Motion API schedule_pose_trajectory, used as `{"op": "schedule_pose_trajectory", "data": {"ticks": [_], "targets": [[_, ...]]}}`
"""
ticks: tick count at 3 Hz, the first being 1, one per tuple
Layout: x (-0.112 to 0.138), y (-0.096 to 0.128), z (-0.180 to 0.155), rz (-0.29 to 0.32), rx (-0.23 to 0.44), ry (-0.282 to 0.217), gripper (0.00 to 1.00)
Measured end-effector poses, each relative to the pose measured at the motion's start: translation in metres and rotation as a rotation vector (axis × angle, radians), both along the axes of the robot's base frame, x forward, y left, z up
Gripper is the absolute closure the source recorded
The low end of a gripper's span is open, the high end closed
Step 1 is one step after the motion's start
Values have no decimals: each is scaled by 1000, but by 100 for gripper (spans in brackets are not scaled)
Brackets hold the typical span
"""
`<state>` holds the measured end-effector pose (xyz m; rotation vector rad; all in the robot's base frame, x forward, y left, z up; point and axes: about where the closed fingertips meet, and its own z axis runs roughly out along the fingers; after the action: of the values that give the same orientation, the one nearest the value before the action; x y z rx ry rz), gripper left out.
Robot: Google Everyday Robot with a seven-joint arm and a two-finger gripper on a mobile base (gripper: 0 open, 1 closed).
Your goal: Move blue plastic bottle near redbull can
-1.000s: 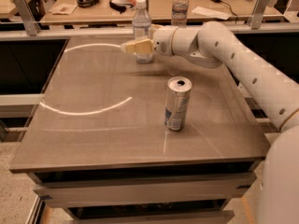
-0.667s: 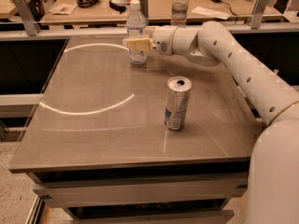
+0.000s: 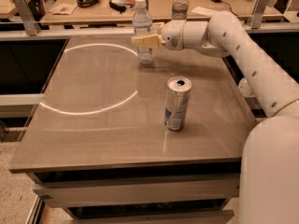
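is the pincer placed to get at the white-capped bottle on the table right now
Probably yes: the pincer sits at the middle of the bottle, nothing between them, and the can stands well clear of both.

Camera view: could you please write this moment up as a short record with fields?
bottle: upright, at the far side of the table, white cap on
gripper: at the bottle's middle, jaws closed around it
can: upright, nearer the front edge, well apart from the bottle
second bottle: on the desk behind the table
task status: bottle not yet near the can
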<state>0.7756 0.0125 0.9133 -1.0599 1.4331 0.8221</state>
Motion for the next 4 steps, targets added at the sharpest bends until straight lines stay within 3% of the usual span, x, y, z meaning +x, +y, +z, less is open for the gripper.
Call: {"op": "schedule_pose_trajectory", "data": {"ticks": [1,3,4], "targets": [[-26,-32,16,4,-36,28,100],[-105,-108,27,-91,-36,106,100],[-144,-131,16,-132,-20,170,100]]}}
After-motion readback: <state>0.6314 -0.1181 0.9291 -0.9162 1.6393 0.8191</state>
